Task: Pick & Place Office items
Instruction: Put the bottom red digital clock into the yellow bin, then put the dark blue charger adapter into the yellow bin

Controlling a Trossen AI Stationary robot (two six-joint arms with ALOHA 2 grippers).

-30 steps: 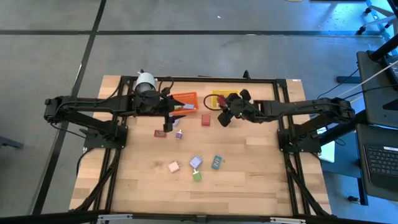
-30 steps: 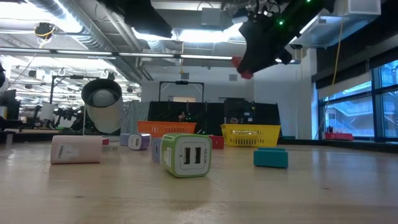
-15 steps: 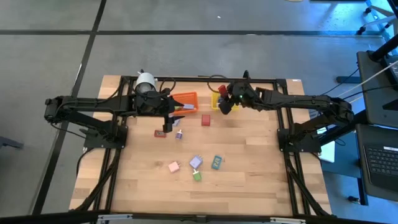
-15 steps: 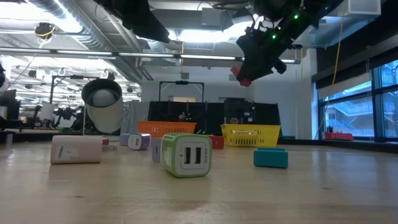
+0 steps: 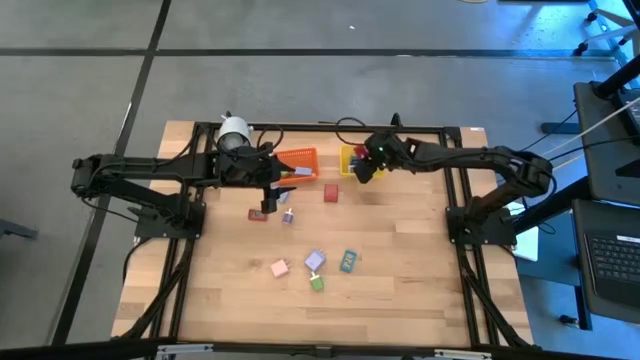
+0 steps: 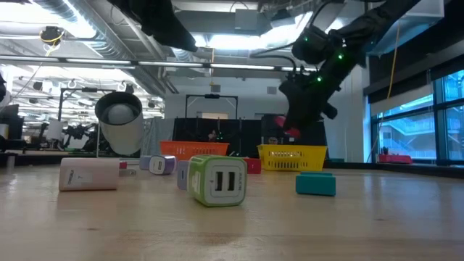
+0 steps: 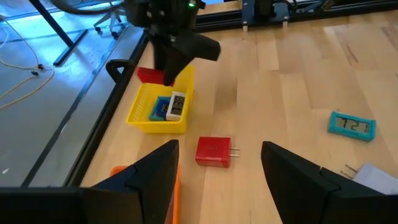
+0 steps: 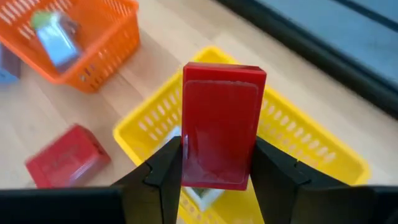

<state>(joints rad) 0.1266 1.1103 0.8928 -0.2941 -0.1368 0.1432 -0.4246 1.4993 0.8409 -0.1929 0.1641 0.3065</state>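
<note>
My right gripper (image 5: 362,168) hangs over the yellow mesh bin (image 5: 350,158), shut on a flat red block (image 8: 222,124). The bin (image 7: 160,109) has a blue and a white item inside. My left gripper (image 7: 221,180) stands open above the table near the orange bin (image 5: 297,162), nothing between its fingers. A red plug block (image 7: 213,151) lies flat on the wood ahead of it. More small blocks lie on the table: red (image 5: 258,214), lilac (image 5: 288,215), pink (image 5: 279,267), teal (image 5: 348,261) and green (image 5: 317,284). My right gripper pinches the red block by its two long sides (image 8: 186,163) between its two fingers (image 8: 160,171), at the block's near end. The fingers come slanting down from the table's right side, along the block. The block (image 6: 291,131) is lifted clear, above the yellow bin (image 6: 291,156).
A white cylinder (image 5: 234,130) stands at the far left beside the orange bin, which holds a few items. A black frame rail (image 5: 330,126) runs along the far edge behind both bins. The nearest strip of the table (image 5: 400,300) is bare wood.
My right gripper has come down, carrying the red block from higher up to just over the yellow bin. It has stayed shut on the block. The blocks on the table lie as before.
</note>
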